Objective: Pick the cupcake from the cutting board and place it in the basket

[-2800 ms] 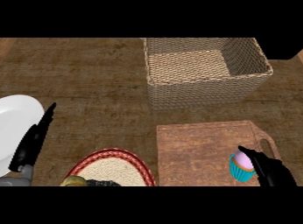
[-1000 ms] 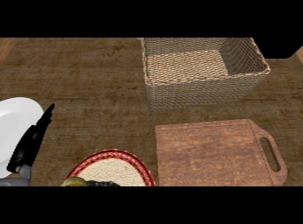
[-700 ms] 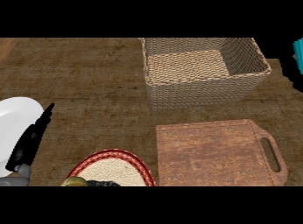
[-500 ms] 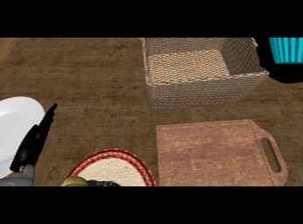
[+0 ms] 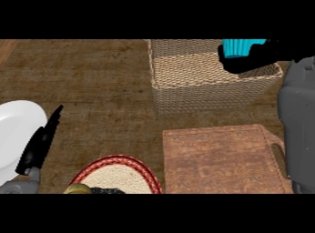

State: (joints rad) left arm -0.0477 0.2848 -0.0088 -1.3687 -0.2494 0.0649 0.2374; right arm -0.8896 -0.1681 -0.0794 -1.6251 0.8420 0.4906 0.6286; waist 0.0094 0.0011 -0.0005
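cupcake [image 5: 241,47]: held in the right hand [image 5: 254,61], above the basket's [image 5: 207,88] far right corner
cutting board [image 5: 221,159]: near right, bare
left hand [image 5: 43,141]: fingers straight, beside the white plate [image 5: 6,136]

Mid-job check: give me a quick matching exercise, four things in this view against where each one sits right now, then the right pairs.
Things:
1. cupcake in a blue wrapper
2. round white plate
3. brown wooden cutting board
4. black left hand

Places:
A. lower right, nothing on it
B. left edge of the counter
C. held in the black right hand over the woven wicker basket
D. resting beside the plate

Pairs: 1-C, 2-B, 3-A, 4-D
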